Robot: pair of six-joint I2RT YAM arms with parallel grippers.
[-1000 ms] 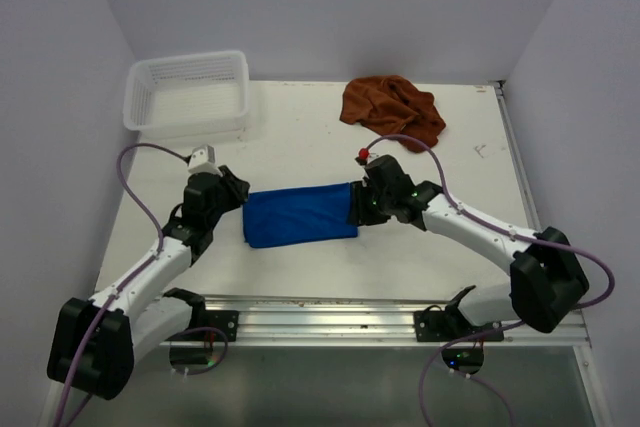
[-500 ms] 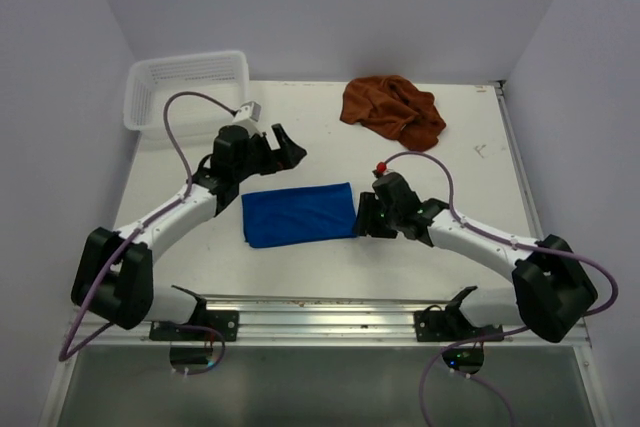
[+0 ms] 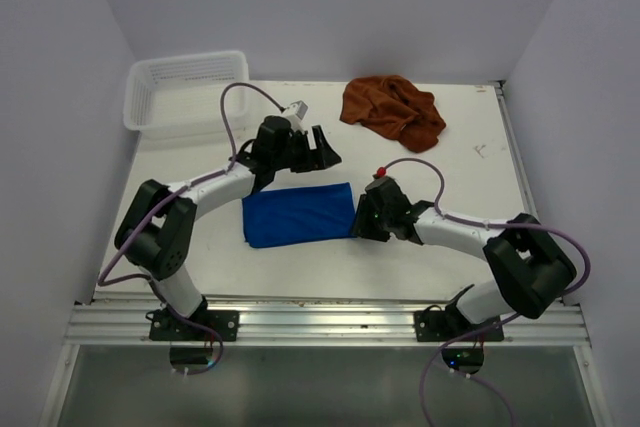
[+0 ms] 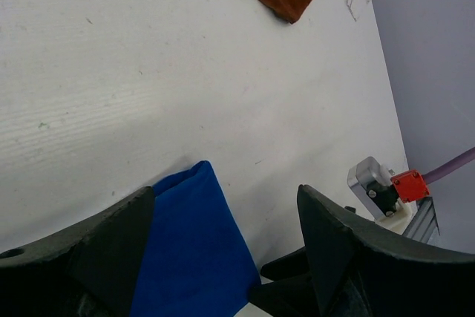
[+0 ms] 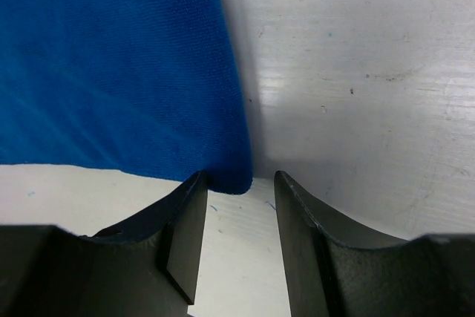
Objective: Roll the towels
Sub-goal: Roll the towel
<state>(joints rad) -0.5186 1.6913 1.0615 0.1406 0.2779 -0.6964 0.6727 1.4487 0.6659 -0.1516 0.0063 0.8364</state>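
White plastic mesh makes up the basket [image 3: 185,94] in the far left corner of the table [image 3: 470,197]. Next over, the left gripper [image 3: 322,150] hangs just past the far edge of the blue towel [image 3: 298,214], its jaws spread wide with nothing between them. That towel lies flat, a folded strip mid-table. At its right end the right gripper [image 3: 358,219] sits low, jaws narrowly parted, with a corner of the cloth right at their mouth, not pinched. Farther back and right, the rust-brown towel [image 3: 392,109] lies crumpled, well apart.
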